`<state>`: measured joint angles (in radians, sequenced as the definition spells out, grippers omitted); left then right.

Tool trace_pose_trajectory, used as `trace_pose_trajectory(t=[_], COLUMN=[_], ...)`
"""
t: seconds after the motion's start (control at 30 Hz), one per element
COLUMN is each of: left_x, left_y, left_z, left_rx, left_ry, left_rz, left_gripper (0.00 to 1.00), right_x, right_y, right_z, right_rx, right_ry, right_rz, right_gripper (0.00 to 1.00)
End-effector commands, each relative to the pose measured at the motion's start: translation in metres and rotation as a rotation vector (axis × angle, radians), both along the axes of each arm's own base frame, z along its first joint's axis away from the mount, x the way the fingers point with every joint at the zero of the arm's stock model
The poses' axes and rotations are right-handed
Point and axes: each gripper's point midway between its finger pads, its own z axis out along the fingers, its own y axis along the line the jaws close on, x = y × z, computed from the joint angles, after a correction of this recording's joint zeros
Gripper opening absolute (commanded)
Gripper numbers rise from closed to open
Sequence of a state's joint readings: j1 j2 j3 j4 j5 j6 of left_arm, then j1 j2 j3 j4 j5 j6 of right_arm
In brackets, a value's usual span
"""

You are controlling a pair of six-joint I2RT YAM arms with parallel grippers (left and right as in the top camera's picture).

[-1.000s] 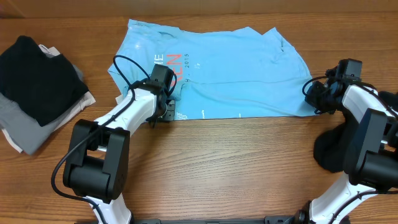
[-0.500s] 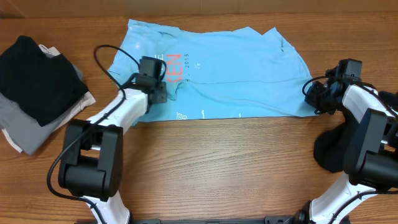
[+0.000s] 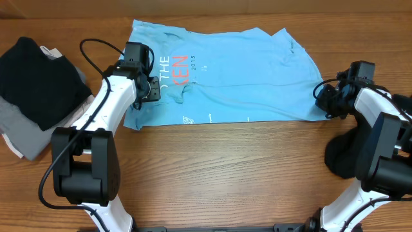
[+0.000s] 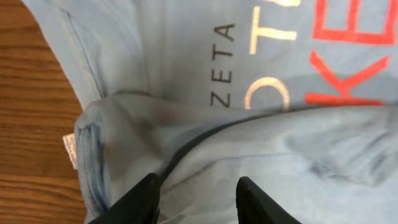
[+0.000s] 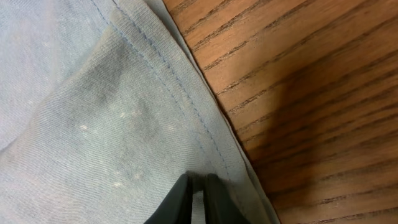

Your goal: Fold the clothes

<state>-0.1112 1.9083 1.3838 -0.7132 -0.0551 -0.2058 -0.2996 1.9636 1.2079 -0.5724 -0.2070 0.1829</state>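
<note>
Left gripper (image 3: 150,89) has slid toward the folded pile (image 3: 40,90), fingers apart over a ruck in the blue T-shirt (image 3: 244,71) spread beside that pile, while the right gripper (image 3: 324,100) pinches its far corner, so closing here may trap two layers.

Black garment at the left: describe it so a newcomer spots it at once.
Start at the wooden table, then look left of the blue T-shirt to the pile of clothes. The black garment lies on top; those beneath are grey and pale.
</note>
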Motion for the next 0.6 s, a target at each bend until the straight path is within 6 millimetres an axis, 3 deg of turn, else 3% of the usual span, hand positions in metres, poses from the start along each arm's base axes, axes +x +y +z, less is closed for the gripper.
trace_pose_trajectory(t=[0.0, 0.13, 0.23, 0.4, 0.57], left_x=[-0.001, -0.038, -0.059, -0.070, -0.083], left_y=[-0.025, -0.022, -0.019, 0.000, 0.026], left_z=[0.020, -0.008, -0.033, -0.071, -0.077], left_rx=[-0.116, -0.113, -0.104, -0.011, 0.107], left_ry=[0.002, 0.143, 0.194, 0.163, 0.192], left_rz=[-0.068, -0.047, -0.043, -0.024, 0.029], left_gripper=[0.30, 0.20, 0.20, 0.21, 0.21], right_x=[-0.014, -0.018, -0.021, -0.027, -0.032], right_y=[0.007, 0.009, 0.010, 0.012, 0.013], right_z=[-0.022, -0.023, -0.023, -0.025, -0.025], right_rx=[0.026, 0.030, 0.034, 0.043, 0.048], right_ry=[0.075, 0.090, 0.103, 0.131, 0.150], right_rz=[0.007, 0.011, 0.010, 0.011, 0.010], right_gripper=[0.11, 0.12, 0.12, 0.12, 0.12])
